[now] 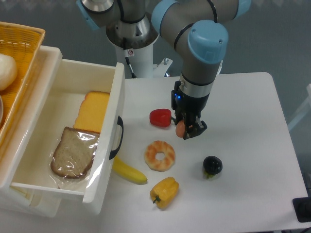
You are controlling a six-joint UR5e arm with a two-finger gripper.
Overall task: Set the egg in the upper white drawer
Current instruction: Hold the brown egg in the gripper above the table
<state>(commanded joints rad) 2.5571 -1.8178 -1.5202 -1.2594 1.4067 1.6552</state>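
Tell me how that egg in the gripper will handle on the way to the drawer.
The egg looks smooth and rounded, so it could slip between the gripper fingers. It seems small and probably light. Set down on the drawer floor, its oval shape would likely let it roll.

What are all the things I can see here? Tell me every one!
egg: 1, orange-brown, in the gripper
drawer: 1, cream-white, open, left
bread slice: 1, brown, wrapped, in drawer
cheese slice: 1, orange-yellow, in drawer
basket: 1, orange, far left
white ball: 1, in basket
red pepper: 1, left of egg
doughnut: 1, middle of table
banana: 1, yellow, by drawer front
yellow pepper: 1, front
black fruit: 1, right of doughnut
table: 1, white
gripper: 1, black, holding egg
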